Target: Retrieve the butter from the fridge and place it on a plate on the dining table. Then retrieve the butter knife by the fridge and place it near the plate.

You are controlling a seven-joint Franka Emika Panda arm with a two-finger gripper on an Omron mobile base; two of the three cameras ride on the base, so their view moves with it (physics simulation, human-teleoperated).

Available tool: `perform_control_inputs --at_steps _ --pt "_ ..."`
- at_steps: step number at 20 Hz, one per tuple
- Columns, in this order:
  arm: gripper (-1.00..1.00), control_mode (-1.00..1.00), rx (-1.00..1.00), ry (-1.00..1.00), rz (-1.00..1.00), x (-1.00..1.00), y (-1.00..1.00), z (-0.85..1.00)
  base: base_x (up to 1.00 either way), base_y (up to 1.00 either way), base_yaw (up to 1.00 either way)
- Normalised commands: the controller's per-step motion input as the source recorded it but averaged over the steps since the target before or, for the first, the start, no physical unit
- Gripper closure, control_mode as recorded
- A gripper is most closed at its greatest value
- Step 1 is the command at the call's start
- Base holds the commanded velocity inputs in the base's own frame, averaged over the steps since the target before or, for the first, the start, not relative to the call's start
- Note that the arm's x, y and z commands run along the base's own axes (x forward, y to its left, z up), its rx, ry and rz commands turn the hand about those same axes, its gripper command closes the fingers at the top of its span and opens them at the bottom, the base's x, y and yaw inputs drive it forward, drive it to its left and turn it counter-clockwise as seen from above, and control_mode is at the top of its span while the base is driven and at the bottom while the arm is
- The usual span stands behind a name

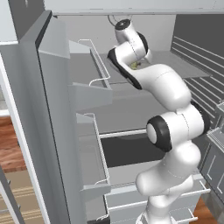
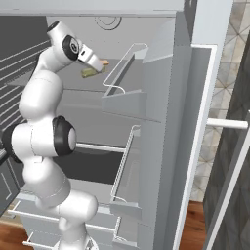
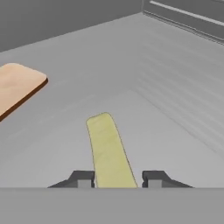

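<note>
1. Inside the tall pale grey fridge, whose doors stood open, the small olive-yellow stick of butter lay flat on the upper grey shelf, away from the shelf's back wall and its ribbed side wall.
2. The two-finger gripper sat low over the shelf with one dark fingertip on each side of the near end of the butter. The jaws were narrowed around the stick, but whether the pads actually pressed on it could not be told.
3. A tan slab with a dark edge lay on the same shelf, apart from the butter and off to one side in the hand view.
4. Judged by its look, the butter would be light, soft and rather slippery, so too hard a squeeze might dent it.
5. Taking it across the narrow width, nearer the middle than the end, seemed best to stop it tipping.
</note>
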Motion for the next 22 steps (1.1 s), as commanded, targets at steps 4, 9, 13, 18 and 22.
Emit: perform_control_inputs --at_steps 4,9,13,18,22 --pt "1.00 -1.00 0.01 -0.10 0.21 -0.04 0.00 0.00 0.00 0.00 0.00" --pt "1.00 -1.00 0.04 -0.22 0.17 -0.08 -0.01 0.00 0.00 0.00 0.00" --pt "1.00 -1.00 0.08 -0.09 0.14 -0.05 -0.08 0.00 0.00 0.00 0.00" --pt "1.00 -1.00 0.11 0.04 0.15 -0.01 -0.10 0.09 0.00 0.00 0.00" --pt "1.00 -1.00 0.05 0.04 0.13 0.00 -0.03 0.02 0.00 0.00 0.00"
